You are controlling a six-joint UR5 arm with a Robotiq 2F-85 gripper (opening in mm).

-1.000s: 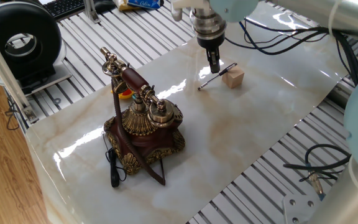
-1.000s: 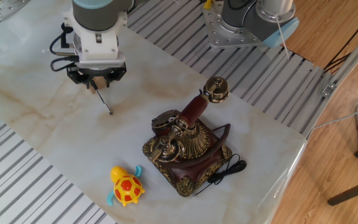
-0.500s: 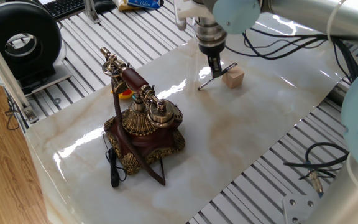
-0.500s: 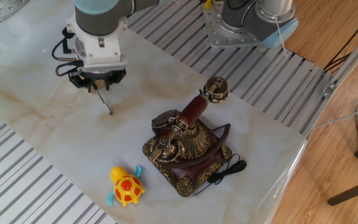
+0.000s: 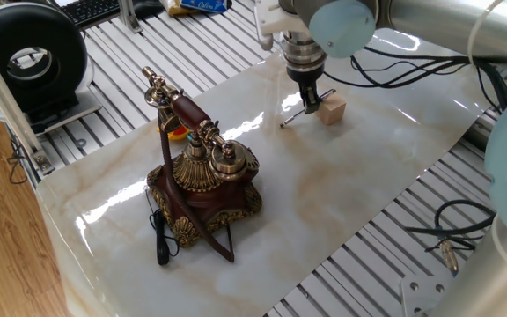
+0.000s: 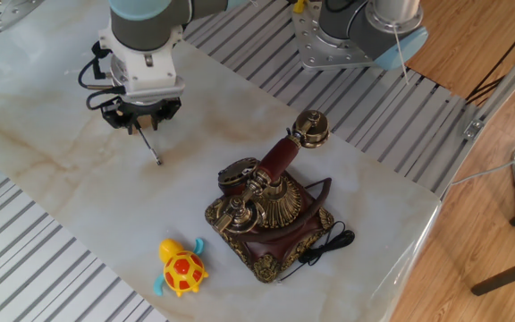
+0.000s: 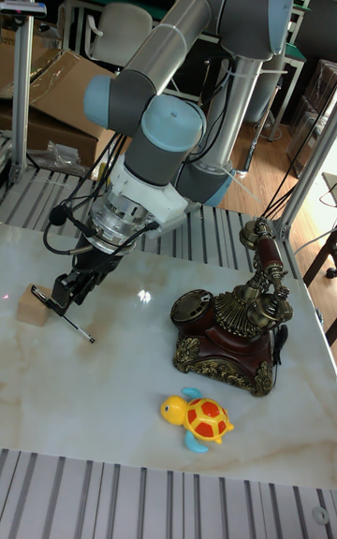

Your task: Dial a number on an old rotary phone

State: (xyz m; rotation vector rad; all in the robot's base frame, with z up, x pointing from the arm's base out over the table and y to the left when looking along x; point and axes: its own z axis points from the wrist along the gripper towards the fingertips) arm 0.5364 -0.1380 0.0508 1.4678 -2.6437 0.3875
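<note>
The old rotary phone (image 5: pixel 205 180) stands on the marble mat, dark red wood with brass trim, its handset in the cradle and its black cord trailing in front. It also shows in the other fixed view (image 6: pixel 266 210) and the tall view (image 7: pixel 229 328). My gripper (image 5: pixel 311 104) is far from it, at the mat's far side. There it hangs low over a thin black stylus (image 5: pixel 299 113) that leans on a small wooden cube (image 5: pixel 330 109). The fingers (image 7: pixel 59 292) look slightly apart on either side of the stylus (image 7: pixel 80 326), and the gripper (image 6: pixel 139 125) looks open.
A yellow and orange turtle toy (image 6: pixel 181 268) lies on the mat near the phone. Slatted metal table surface (image 5: pixel 394 238) surrounds the mat. A black round device (image 5: pixel 33 57) and a keyboard sit at the far left. Cables (image 5: pixel 451 233) hang at the right.
My gripper has shifted a little sideways and lower, onto the stylus beside the cube. The stylus, cube and phone have not moved.
</note>
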